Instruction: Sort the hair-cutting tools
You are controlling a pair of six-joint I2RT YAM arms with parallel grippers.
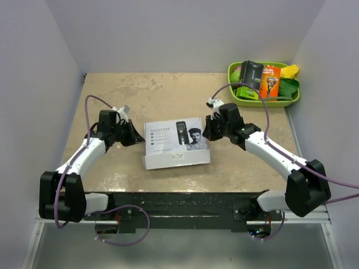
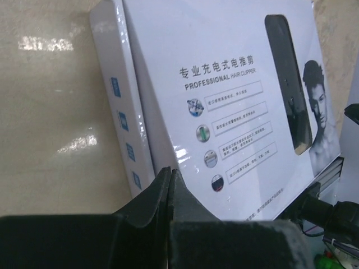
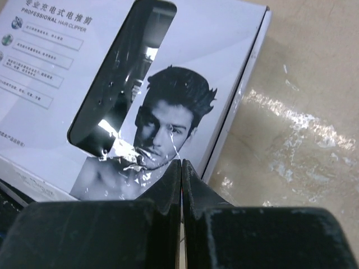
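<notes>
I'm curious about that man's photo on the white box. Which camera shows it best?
Right wrist view: the man's photo is large and sharp. Left wrist shows it skewed near the edge; top view, tiny.

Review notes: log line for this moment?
left tool shut, left of white box | right tool shut, right of box | box ajar, mid-table

One white box (image 1: 175, 144) on one worktop (image 1: 146, 95), with one black clipper (image 1: 182, 129) behind its window; one green tray (image 1: 263, 102) with one black pack (image 1: 250, 75), one orange pack (image 1: 270, 82); two pincers: left pincer (image 1: 138, 139), right pincer (image 1: 206, 133)
</notes>
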